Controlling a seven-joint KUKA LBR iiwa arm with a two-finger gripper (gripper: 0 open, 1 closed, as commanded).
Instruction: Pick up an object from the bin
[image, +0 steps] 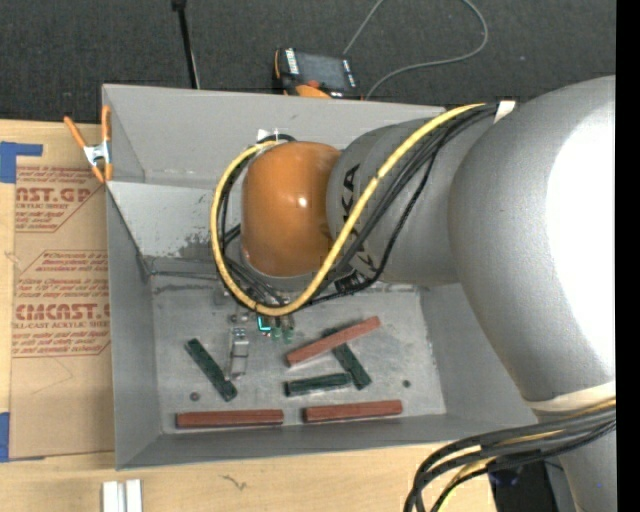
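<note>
Currently bin (130, 300) holds three brown-red bars (229, 419) and three dark green bars (317, 384), lying flat. Gripper (240, 348) sits just right of leftmost green bar (210, 368). Claw state: can't tell.

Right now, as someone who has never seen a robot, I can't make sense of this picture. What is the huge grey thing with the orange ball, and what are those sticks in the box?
The huge grey shape is a robot arm, reaching in from the right. The orange ball is a cover on its wrist, with cables looped around it. Just below the cover is the pincer, the part that grasps things.

The single camera looks down from above and slightly to one side into a grey metal bin. On the bin's floor lie flat bars, three reddish-brown and three dark green. The pincer is just right of a tilted dark green bar. A slanted reddish-brown bar lies further right. I see nothing held in the pincer.
</note>
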